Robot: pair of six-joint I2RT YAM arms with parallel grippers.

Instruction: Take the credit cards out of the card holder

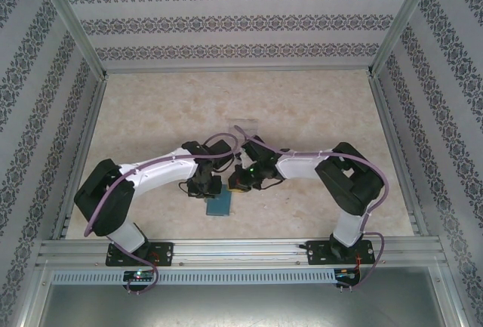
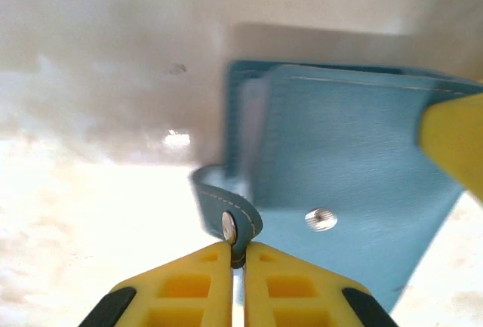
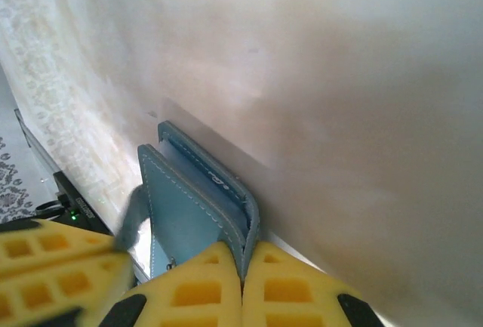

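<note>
The top view looks steeply down from above and behind the arm bases, far from the card holder [image 1: 219, 205], which sits small on the wide tabletop [image 1: 302, 108]. The left wrist view looks along the left pincer [image 2: 238, 255], right up against the card holder's tab. The right wrist view looks along the right pincer [image 3: 241, 255], just as close, at one of its edges. All three share the card holder.
</note>
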